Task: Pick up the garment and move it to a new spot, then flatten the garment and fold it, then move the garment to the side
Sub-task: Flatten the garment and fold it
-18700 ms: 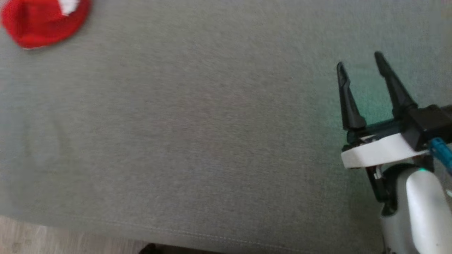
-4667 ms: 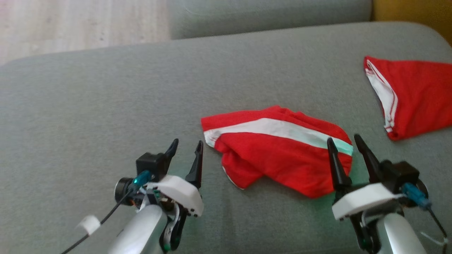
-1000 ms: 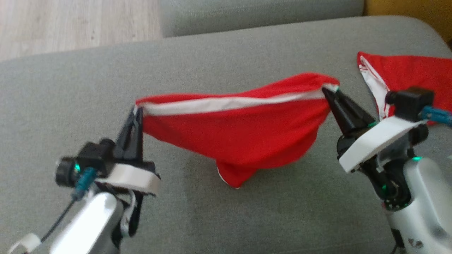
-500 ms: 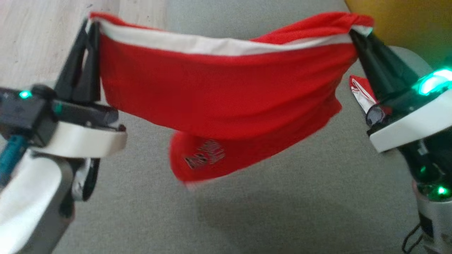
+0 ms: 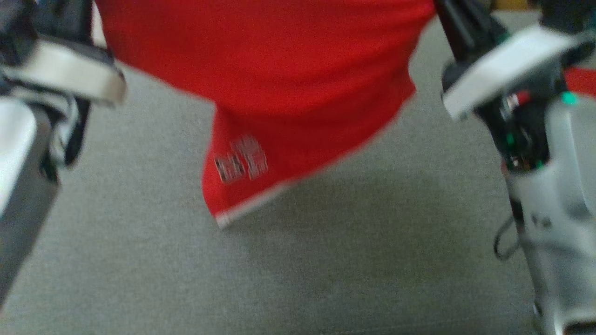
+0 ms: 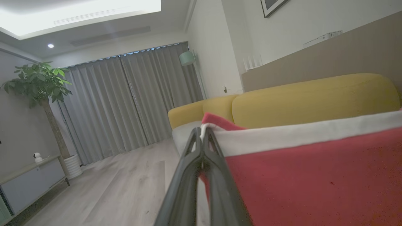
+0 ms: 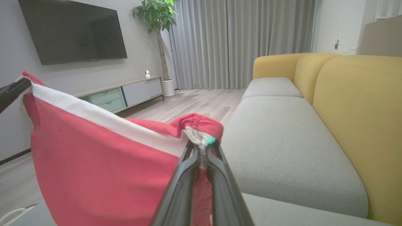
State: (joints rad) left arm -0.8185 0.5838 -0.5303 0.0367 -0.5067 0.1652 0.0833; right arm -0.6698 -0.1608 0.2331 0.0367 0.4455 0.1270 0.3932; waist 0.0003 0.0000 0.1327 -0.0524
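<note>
garment (image 5: 279, 70): hung above sofa seat (image 5: 326, 260), stretched between two grippers, one lower corner drooping lowest, left of centre.
left gripper (image 6: 201, 133): at garment's upper left corner, jaws closed on the top band.
right gripper (image 7: 201, 146): at garment's upper right corner, jaws closed on the bunched band.
sofa back (image 7: 358, 113): right of garment, along the seat's far side.
floor (image 7: 194, 105): beyond garment, past the seat's edge.
cabinet (image 7: 125, 94), television (image 7: 72, 29) above it: beyond garment's left end, against the wall.
potted plant (image 7: 157, 18), curtains (image 7: 235, 40): farthest behind garment.
</note>
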